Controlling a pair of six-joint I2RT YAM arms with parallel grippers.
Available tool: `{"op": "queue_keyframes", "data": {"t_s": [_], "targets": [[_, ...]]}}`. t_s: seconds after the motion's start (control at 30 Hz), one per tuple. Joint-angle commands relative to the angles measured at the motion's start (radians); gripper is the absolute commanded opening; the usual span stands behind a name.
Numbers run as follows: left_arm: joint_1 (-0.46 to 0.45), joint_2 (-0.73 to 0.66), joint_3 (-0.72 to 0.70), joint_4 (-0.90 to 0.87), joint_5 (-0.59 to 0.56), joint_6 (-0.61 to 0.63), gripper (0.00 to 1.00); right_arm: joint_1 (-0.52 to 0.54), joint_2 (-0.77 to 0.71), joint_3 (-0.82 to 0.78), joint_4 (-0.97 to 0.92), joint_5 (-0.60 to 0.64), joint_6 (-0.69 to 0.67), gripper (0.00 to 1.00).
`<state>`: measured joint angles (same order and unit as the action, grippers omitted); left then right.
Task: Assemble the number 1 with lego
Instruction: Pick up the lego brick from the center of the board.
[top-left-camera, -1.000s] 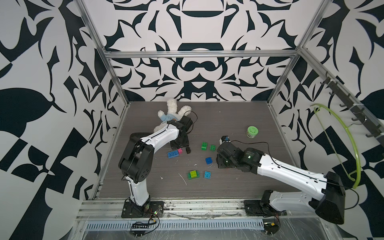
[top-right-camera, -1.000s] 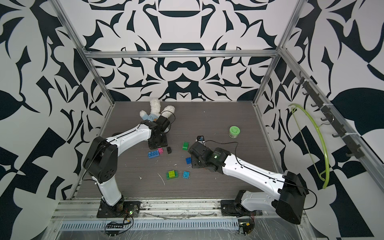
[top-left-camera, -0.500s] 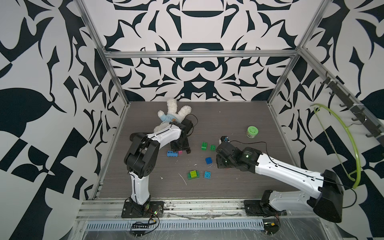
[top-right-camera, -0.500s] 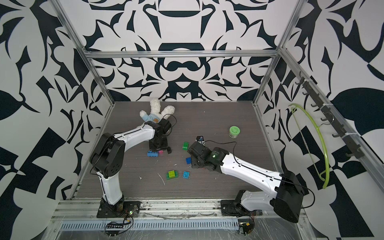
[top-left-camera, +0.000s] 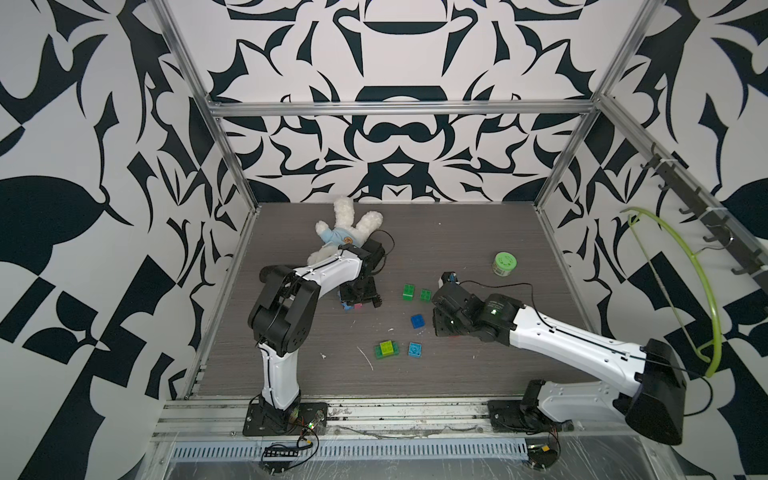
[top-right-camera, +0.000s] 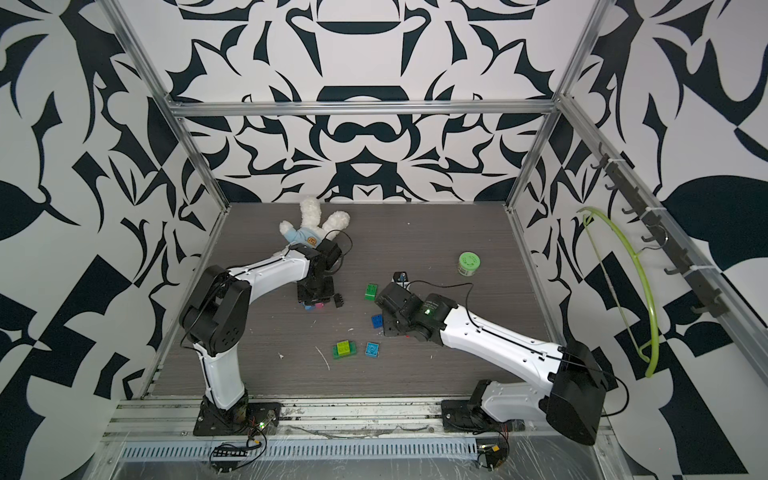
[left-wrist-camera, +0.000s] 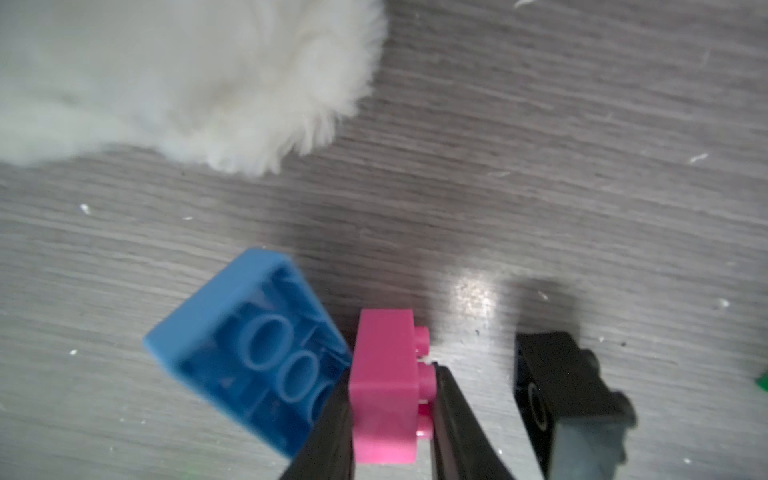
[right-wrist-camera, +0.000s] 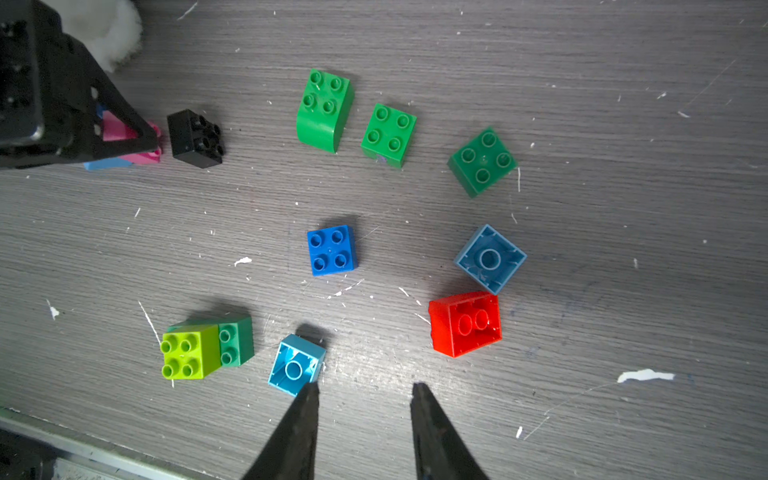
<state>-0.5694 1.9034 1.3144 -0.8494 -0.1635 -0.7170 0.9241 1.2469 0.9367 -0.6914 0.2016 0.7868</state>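
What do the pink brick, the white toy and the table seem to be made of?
Pink brick: hard moulded plastic, smooth, slightly glossy, with studs. White toy: soft plush; fluffy fibres fringe its edge. Table: probably wood-look laminate; grey printed grain, one glare patch.

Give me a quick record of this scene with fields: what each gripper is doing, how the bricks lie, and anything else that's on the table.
left gripper: shut on pink brick, studs pointing sideways
next to it: long blue brick, hollow side showing; black brick
right gripper: open, holding nothing
stacked: lime brick on green brick
hollow side up: cyan brick, light blue brick, red brick
other items: plush rabbit, green-lidded jar
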Motion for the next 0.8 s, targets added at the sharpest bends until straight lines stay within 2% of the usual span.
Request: {"op": "queue_keyframes", "data": {"t_s": [0.0, 0.17, 0.37, 0.47, 0.63, 0.77], "targets": [[0.005, -0.037, -0.026, -0.008, -0.001, -0.002, 0.26, -0.003, -0.003, 0.011, 0.003, 0.005, -0.006, 0.40], [0.004, -0.095, -0.050, 0.056, 0.018, 0.013, 0.23, -0.004, -0.019, 0.006, 0.005, 0.005, -0.007, 0.40], [0.005, -0.230, -0.111, 0.135, 0.089, 0.044, 0.21, -0.004, -0.053, -0.007, 0.033, 0.005, -0.041, 0.40], [0.005, -0.289, -0.142, 0.161, 0.175, 0.064, 0.19, -0.005, -0.074, -0.003, 0.062, 0.002, -0.118, 0.38], [0.004, -0.442, -0.237, 0.249, 0.352, 0.035, 0.15, -0.007, -0.191, -0.021, 0.213, -0.007, -0.401, 0.37], [0.005, -0.608, -0.348, 0.367, 0.518, -0.025, 0.13, -0.007, -0.301, -0.049, 0.346, -0.153, -0.707, 0.43]]}}
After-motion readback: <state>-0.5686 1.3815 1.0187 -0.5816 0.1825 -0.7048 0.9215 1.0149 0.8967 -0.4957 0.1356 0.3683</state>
